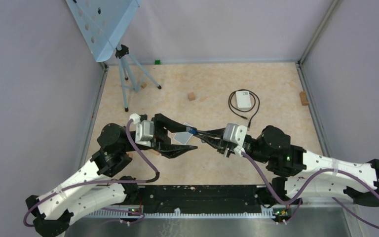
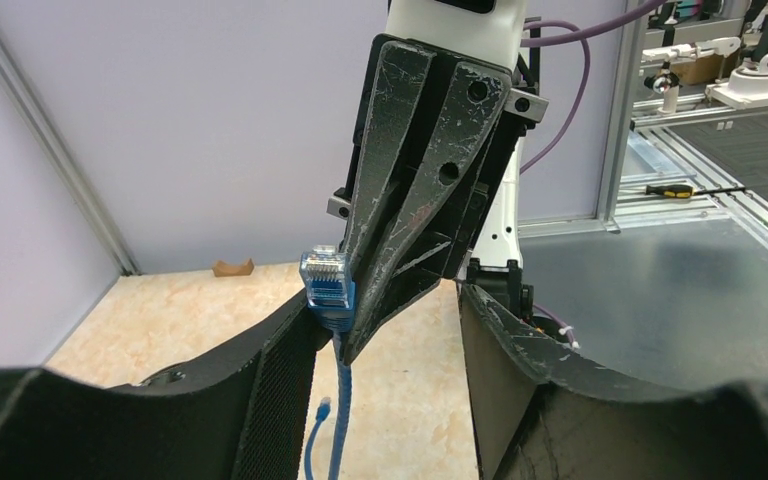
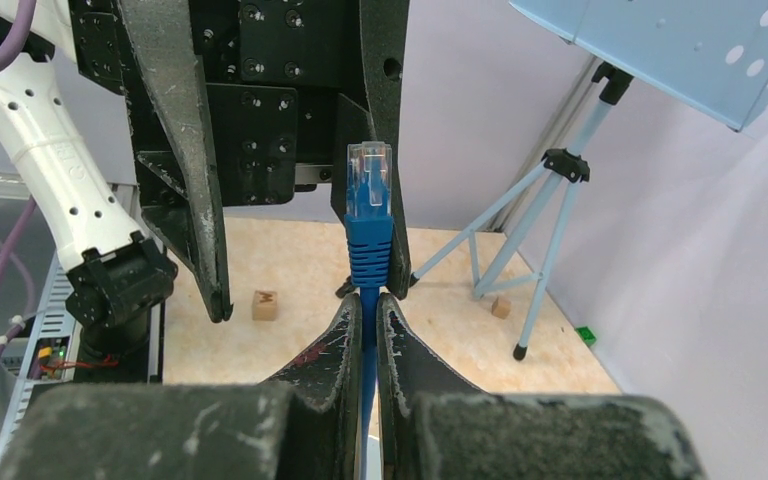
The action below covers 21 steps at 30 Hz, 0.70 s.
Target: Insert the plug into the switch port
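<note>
My right gripper (image 3: pixel 370 303) is shut on a blue network cable just behind its clear-tipped blue plug (image 3: pixel 370 185), which sticks out past the fingertips. My left gripper (image 2: pixel 388 300) is open wide, and the plug (image 2: pixel 327 280) sits between its fingers, close against the left finger (image 2: pixel 210 400). In the top view the two grippers meet at the table's middle, left (image 1: pixel 187 138) and right (image 1: pixel 201 134). The cable's other end (image 2: pixel 324 406) lies on the table below. The white switch (image 1: pixel 243 100) with a black lead lies beyond, apart from both grippers.
A blue tripod (image 1: pixel 128 74) carrying a perforated blue panel (image 1: pixel 103 24) stands at the back left. Small wooden blocks lie at the centre back (image 1: pixel 191 96), at the right wall (image 1: pixel 303 98) and near the tripod (image 1: pixel 143 85). A green cube (image 1: pixel 157 62) sits at the back wall.
</note>
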Available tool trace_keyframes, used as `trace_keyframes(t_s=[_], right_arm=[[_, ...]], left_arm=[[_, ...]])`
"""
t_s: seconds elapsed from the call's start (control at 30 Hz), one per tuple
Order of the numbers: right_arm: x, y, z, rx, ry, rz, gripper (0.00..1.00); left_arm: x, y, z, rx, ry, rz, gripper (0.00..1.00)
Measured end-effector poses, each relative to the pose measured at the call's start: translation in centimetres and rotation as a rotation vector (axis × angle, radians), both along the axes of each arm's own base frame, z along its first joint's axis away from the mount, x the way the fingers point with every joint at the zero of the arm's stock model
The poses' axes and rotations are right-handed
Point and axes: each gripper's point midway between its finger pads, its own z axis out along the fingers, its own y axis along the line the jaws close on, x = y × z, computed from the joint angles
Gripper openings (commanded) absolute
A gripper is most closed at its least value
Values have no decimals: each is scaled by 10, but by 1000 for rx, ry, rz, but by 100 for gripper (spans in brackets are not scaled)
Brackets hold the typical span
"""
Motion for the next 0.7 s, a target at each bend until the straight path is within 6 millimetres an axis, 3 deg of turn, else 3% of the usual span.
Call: trace_keyframes(t_s=[0.7], right_arm=[[0, 1, -14, -48, 12, 2, 0]], left_arm=[[1, 2, 3, -12, -1, 16, 51]])
